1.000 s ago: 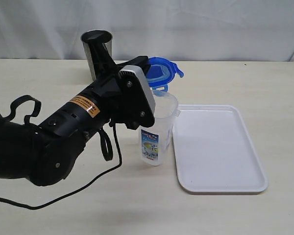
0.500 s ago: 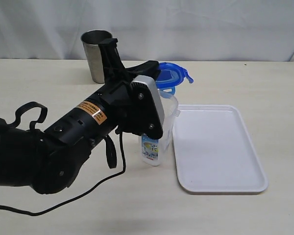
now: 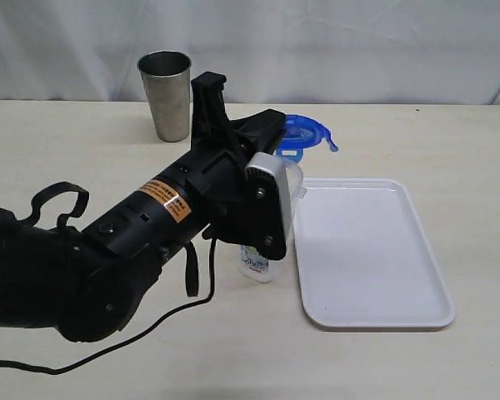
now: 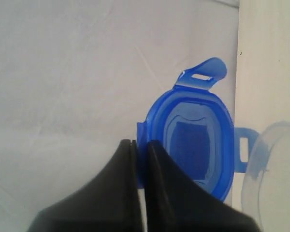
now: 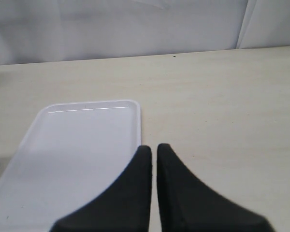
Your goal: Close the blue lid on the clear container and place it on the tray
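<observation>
The blue lid (image 3: 307,133) hangs tilted in the air just above and behind the clear container (image 3: 254,263). My left gripper (image 3: 275,132) is shut on the lid's edge. In the left wrist view the lid (image 4: 198,140) shows its underside, its rim pinched between the jaws of the left gripper (image 4: 141,143), and the container's rim (image 4: 275,159) lies beside it. My left arm hides most of the container; only its label and a bit of rim show. The white tray (image 3: 367,250) lies right of the container. My right gripper (image 5: 153,147) is shut and empty, over the table by the tray (image 5: 77,140).
A grey steel cup (image 3: 165,93) stands at the back left of the table. My left arm and its black cable (image 3: 150,321) cover the front left. A white curtain hangs behind the table.
My left arm has swung to the right, carrying the blue lid with it and covering more of the container. The container, tray and cup have not moved.
</observation>
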Robot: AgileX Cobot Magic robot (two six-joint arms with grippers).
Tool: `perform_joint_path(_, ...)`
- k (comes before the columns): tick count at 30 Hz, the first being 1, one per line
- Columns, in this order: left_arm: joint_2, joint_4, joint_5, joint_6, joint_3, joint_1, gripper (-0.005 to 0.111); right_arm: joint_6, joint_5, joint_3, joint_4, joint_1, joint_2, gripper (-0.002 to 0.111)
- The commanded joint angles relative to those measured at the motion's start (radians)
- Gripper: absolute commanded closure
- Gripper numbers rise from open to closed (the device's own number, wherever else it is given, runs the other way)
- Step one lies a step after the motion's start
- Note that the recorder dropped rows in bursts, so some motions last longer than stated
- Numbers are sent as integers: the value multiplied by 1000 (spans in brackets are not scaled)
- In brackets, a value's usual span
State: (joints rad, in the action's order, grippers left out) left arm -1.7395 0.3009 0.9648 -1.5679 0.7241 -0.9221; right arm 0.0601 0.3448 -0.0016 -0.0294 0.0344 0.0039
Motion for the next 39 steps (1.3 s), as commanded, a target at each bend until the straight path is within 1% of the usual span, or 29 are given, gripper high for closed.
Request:
perform_joint_path(1,4,26,17,-14,-2,-16,107,-1,-3,2,-1,-1,-4,104)
perform_joint_path(6,4,76,13,-54,-2,-21,107,-1,-3,2,-1,-1,-4,104)
perform_joint_path(23,4,55,15,-62,-2,-21,107,-1,-3,2,-1,-1,-4,104)
perform_joint_path(30,4,55,15,-103,-2,-21,107,-1,-3,2,-1,-1,-4,104)
perform_joint_path(39,4,72,21,-115,-2,-57,107,-1,-3,2,-1,-1,-4,104)
